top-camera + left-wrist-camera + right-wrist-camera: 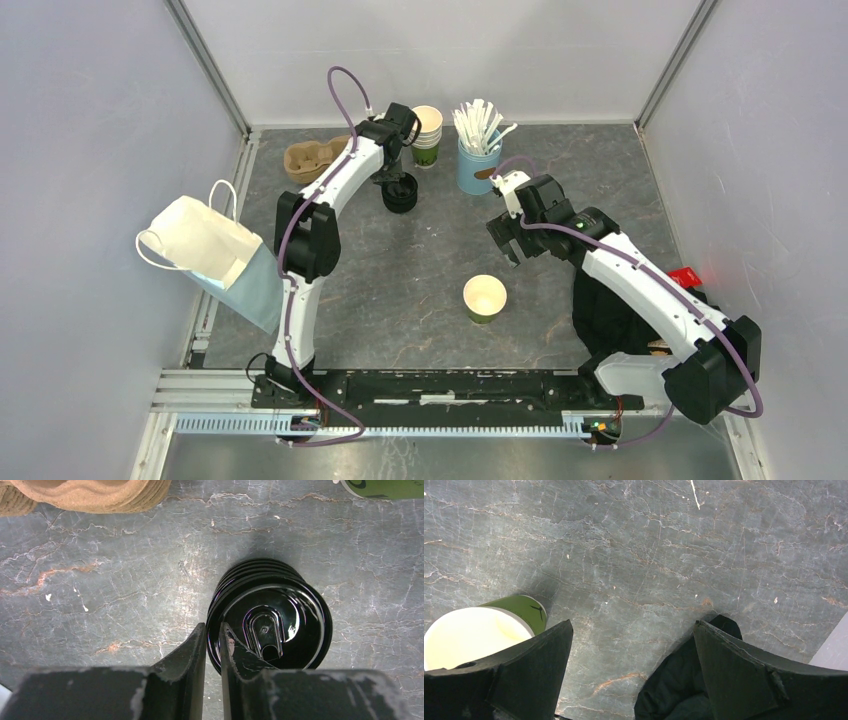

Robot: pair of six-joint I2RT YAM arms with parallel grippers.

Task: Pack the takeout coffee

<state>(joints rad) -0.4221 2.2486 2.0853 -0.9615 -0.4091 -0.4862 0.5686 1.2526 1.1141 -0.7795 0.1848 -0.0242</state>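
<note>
A single small green paper cup [485, 298] stands open, cream inside, with no lid, at the table's middle; it also shows in the right wrist view [469, 635]. No lidded cup is in view. A stack of black lids [400, 194] stands at the back. In the left wrist view my left gripper [212, 626] is shut on the near-left rim of the top lid [280, 622]. My right gripper [507, 240] hangs open and empty above the table, up and right of the cup; its jaws [633, 622] stand wide apart.
A white paper bag [205, 250] lies open at the left. A brown pulp cup carrier [310, 158] and a stack of lidless cups [427, 135] are at the back. A blue cup of stirrers [478, 150] stands beside them. A black cloth [620, 320] lies at the right.
</note>
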